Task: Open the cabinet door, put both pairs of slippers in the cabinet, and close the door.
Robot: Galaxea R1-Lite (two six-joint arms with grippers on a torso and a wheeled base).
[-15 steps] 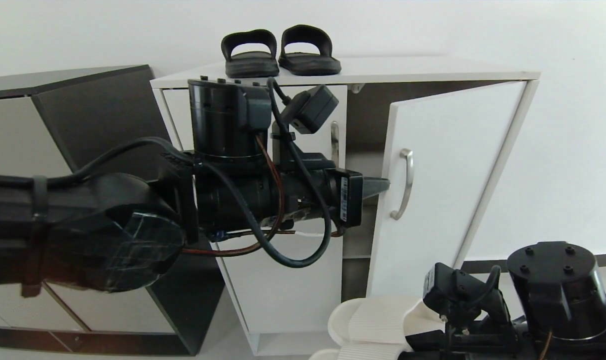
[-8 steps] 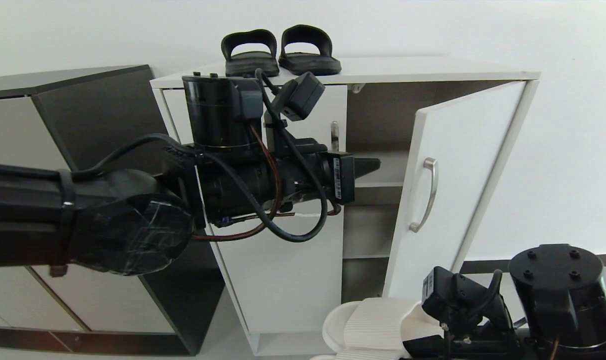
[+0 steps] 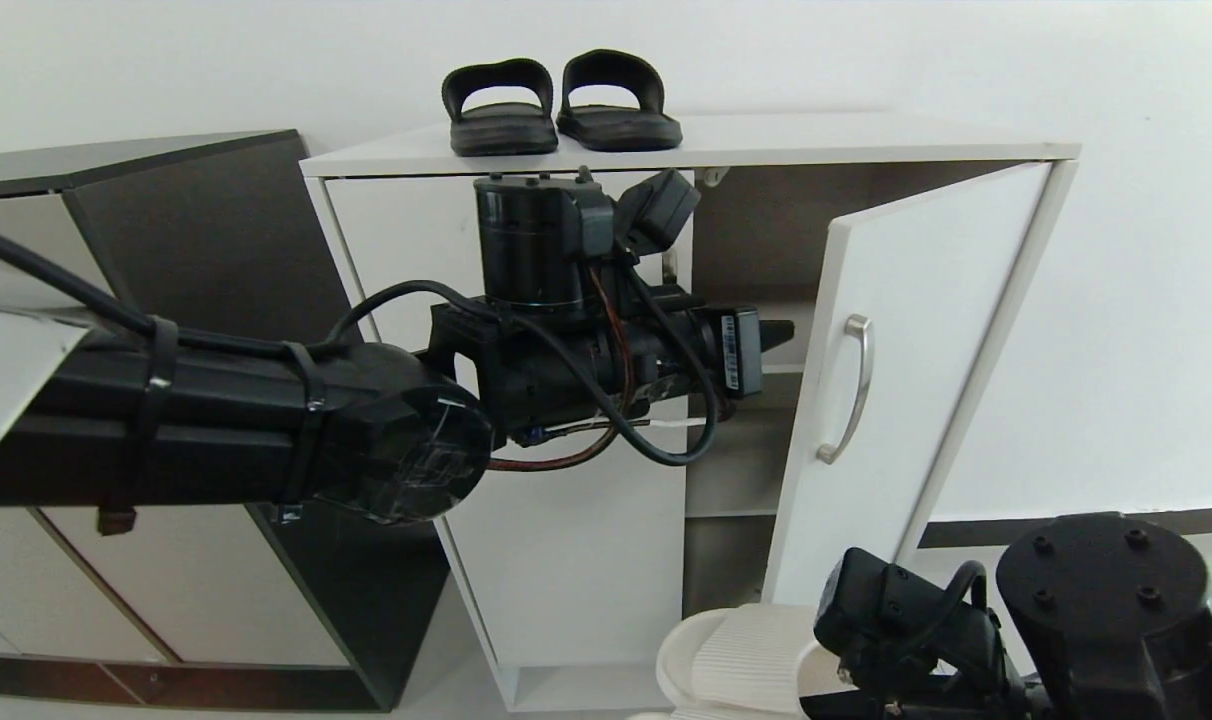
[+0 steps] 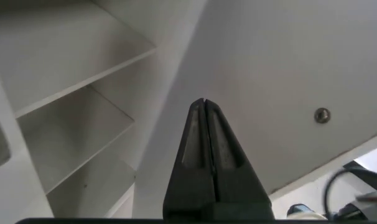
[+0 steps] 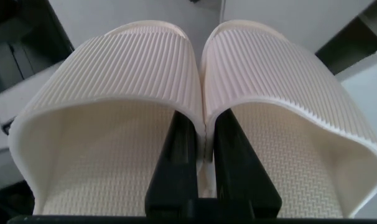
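A pair of black slippers [image 3: 561, 105] stands on top of the white cabinet [image 3: 866, 150]. Its right door [image 3: 926, 330] hangs partly open, handle [image 3: 846, 390] facing me. My left gripper [image 3: 781, 330] is shut and empty, its tip in the opening just beside the door's edge. In the left wrist view the shut left gripper [image 4: 204, 106] points at the door's inner face [image 4: 282, 68], with shelves [image 4: 70, 81] beside it. Low in front of the cabinet, my right gripper [image 5: 204, 140] is shut on the white slippers [image 5: 257, 81], pinching their inner walls together. The white slippers [image 3: 746, 655] sit level.
The cabinet's left door [image 3: 566, 540] is closed. A dark, slanted cabinet [image 3: 196, 220] stands right beside it on the left. A white wall rises behind. The shelves inside the opening look bare.
The right door swung wider open, then held still. My left arm pushed toward the opening. The right arm with the white slippers shifted slightly.
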